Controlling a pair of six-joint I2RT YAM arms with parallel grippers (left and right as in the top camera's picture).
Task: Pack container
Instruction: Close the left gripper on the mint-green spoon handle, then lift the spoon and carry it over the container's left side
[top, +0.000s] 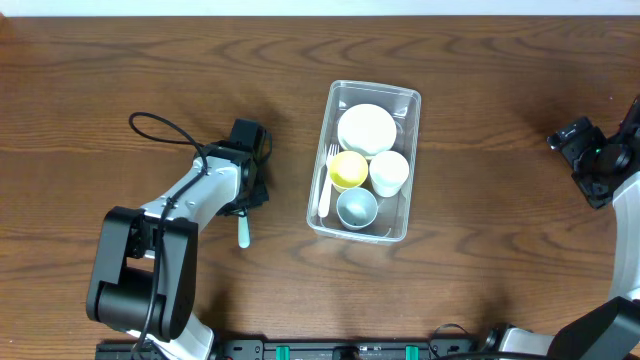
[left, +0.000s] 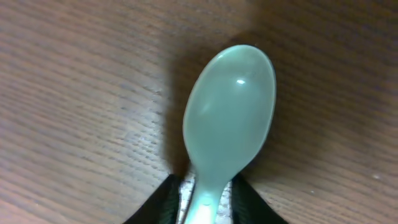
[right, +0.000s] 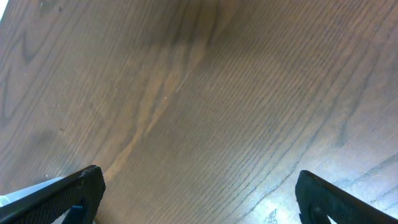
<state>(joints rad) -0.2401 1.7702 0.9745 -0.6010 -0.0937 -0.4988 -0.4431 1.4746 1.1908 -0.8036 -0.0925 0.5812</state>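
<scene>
There was one container (top: 321, 190), clear and rectangular, just right of centre in the overhead view on the wooden table (top: 120, 60). I counted five things inside it: one white bowl (top: 366, 129) at the upper end, one yellow cup (top: 348, 169) and one white cup (top: 389, 172) side by side in the middle, one pale blue cup (top: 357, 208) at the lower end, and one white fork (top: 326, 186) lying along the left wall. Outside it there was one spoon (left: 229, 118), pale green. My left gripper (left: 205, 194) was closing on its handle, the bowl of the spoon sticking out just above the wood, left of the container and apart from it. My right gripper (right: 199, 183) sat near the right edge of the overhead view, well apart from the container. Its fingers (right: 81, 190) were spread wide at the bottom corners of its wrist view, holding nothing, with only bare wood between them.
</scene>
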